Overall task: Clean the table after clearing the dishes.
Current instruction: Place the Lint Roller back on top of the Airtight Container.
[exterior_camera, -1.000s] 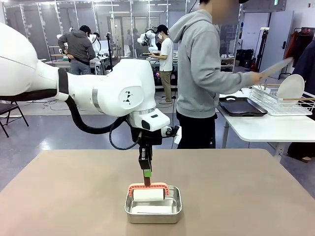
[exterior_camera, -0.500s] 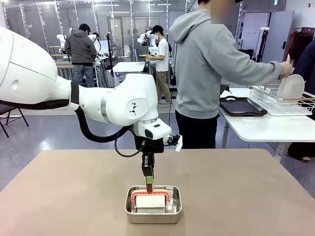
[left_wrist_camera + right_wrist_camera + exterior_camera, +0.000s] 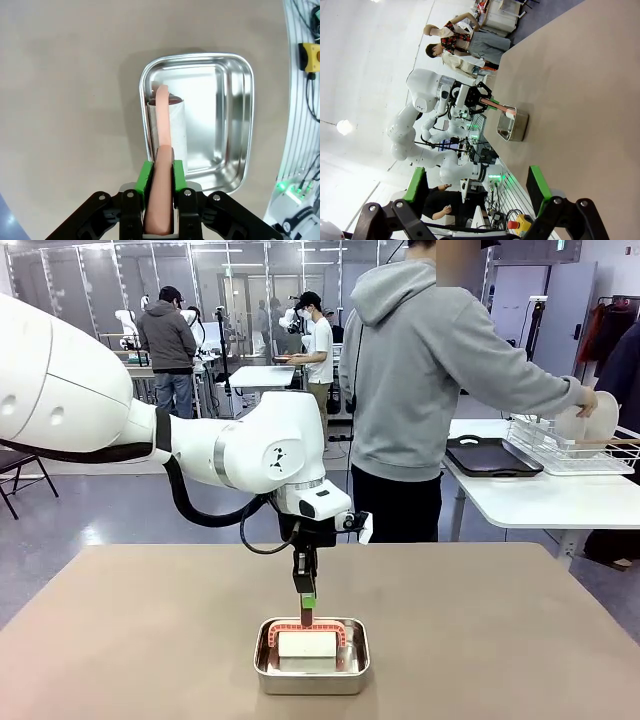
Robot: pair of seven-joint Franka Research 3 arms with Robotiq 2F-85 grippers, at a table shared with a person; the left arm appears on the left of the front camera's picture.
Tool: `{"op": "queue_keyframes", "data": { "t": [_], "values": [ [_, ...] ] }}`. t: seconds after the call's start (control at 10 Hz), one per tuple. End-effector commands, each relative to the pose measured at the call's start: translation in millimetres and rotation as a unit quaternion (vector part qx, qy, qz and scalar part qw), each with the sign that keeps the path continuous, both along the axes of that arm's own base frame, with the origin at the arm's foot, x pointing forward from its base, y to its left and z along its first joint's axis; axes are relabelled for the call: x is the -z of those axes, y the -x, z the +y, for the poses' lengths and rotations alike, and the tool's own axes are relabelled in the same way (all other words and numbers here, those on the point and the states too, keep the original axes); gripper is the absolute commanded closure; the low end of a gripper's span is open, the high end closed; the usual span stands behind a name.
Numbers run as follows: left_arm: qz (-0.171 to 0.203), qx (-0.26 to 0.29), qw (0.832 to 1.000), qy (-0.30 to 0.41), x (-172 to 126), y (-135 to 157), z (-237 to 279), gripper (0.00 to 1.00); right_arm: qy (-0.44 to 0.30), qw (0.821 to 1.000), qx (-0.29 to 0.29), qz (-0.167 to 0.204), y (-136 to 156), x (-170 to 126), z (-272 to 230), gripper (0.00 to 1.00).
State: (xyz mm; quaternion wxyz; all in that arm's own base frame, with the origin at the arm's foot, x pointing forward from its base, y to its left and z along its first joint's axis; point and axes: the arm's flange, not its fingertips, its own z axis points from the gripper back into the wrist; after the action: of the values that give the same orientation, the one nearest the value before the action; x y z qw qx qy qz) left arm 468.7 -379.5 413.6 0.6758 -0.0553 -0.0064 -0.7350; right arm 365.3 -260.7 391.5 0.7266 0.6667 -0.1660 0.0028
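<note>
roller in the pan, table cleared for wiping

your table (image 3: 520,640) is a broad matte light-brown top, bare except for a small steel pan (image 3: 312,672) near the middle of its near edge; the white plate (image 3: 590,416) is off it, at the rack on the white side table to the far right, where the person's hand (image 3: 588,400) is. in the pan lies a white roller (image 3: 174,131) on a pink handle (image 3: 161,195); it looks light, the roll soft, the handle stiff, so the handle is your hold. the left gripper (image 3: 159,176) has its green pads pinched tight on that handle, pointing down over the pan. the right gripper (image 3: 477,192) stands wide apart with nothing between its pads, well off from the pan.
</note>
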Motion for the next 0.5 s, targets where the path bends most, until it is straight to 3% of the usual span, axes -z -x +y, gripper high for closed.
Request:
{"op": "queue_keyframes", "data": {
  "t": [0.0,0.4],
  "values": [
    [0.01,0.016,1.0,-0.014,18,-19,1,0.78,0.0,1.0,-0.002,-0.009,2,-3,1,0.0],
    [0.035,0.004,0.999,-0.023,23,-30,-1,0.78,0.0,1.0,-0.002,-0.009,2,-3,1,0.0]
  ]
}}
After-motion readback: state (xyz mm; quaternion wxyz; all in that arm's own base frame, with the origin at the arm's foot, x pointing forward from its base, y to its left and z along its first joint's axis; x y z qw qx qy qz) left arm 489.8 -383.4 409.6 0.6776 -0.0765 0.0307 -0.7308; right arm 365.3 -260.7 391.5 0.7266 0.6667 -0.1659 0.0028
